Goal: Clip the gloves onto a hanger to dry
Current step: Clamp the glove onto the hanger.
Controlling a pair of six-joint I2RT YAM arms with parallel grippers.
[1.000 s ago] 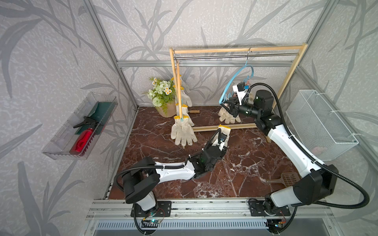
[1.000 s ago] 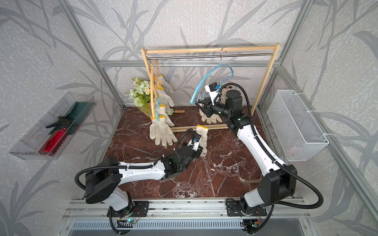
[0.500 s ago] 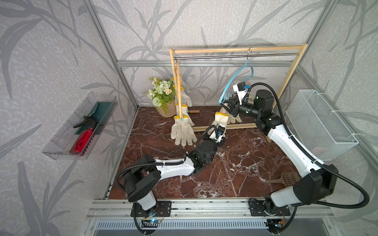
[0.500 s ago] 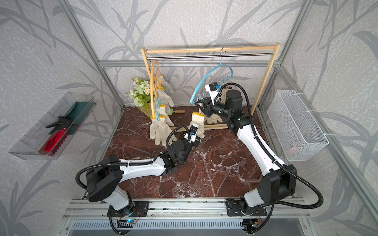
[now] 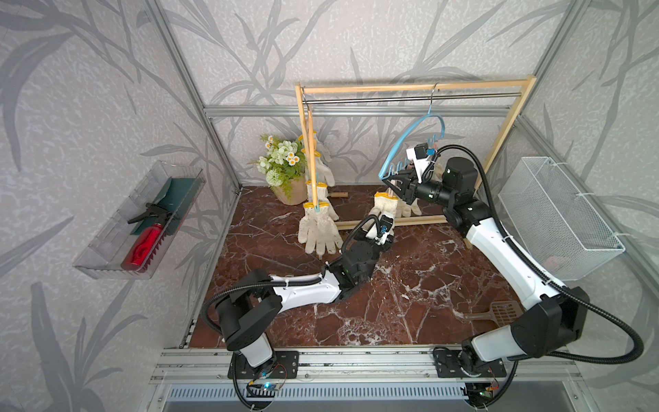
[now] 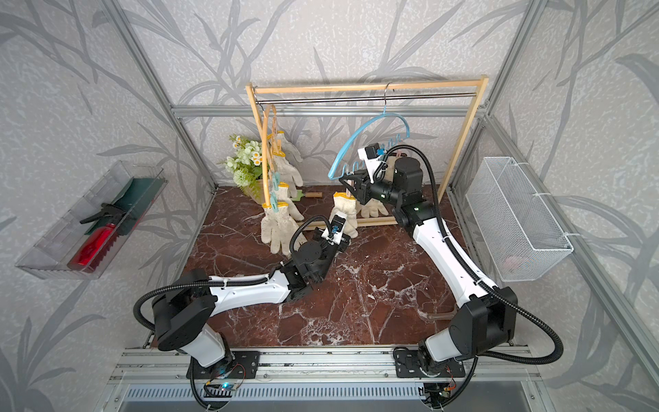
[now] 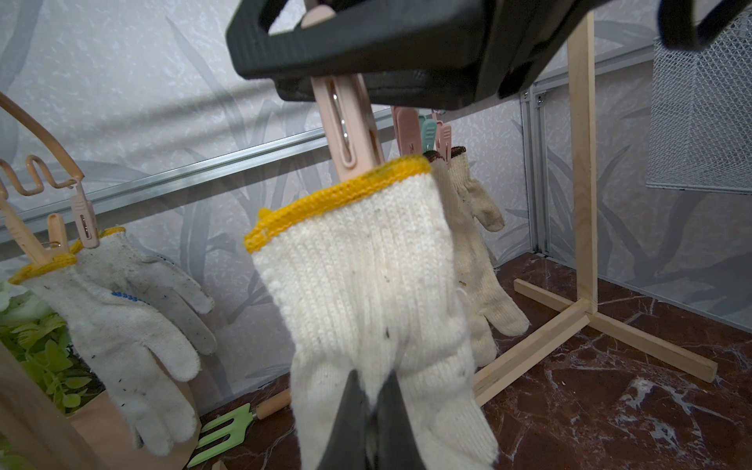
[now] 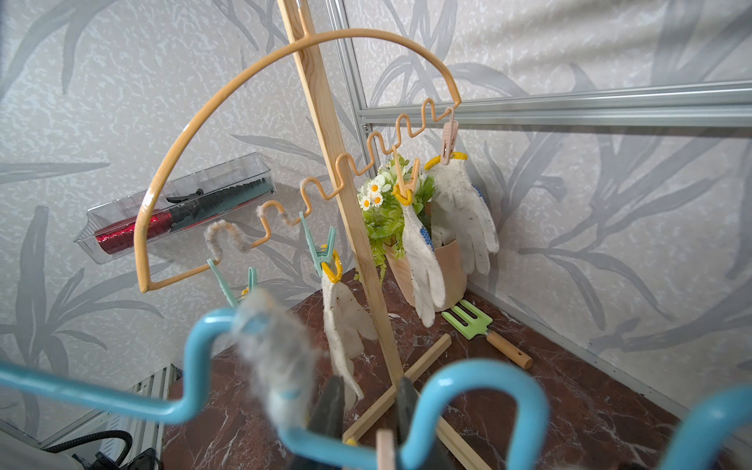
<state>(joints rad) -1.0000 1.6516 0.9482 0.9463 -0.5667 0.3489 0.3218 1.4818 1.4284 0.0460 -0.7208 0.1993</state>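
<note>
Left gripper (image 7: 368, 411) pinched shut on the palm of a glove (image 7: 366, 276), just below the cuff, carried up and rearward since a second ago. Its yellow cuff now meets the pink clothespin (image 7: 346, 126), which the right gripper (image 8: 368, 403) squeezes, under the blue hanger (image 5: 410, 132).

We see grey leaf-print walls (image 5: 356, 42) edged with aluminium rails (image 5: 249, 110), and a dark red marble floor (image 5: 410, 292) with white veins. There's a clear tray (image 5: 89, 265) on the left wall and a white wire basket (image 5: 570, 232) on the right. Light is soft and even.
</note>
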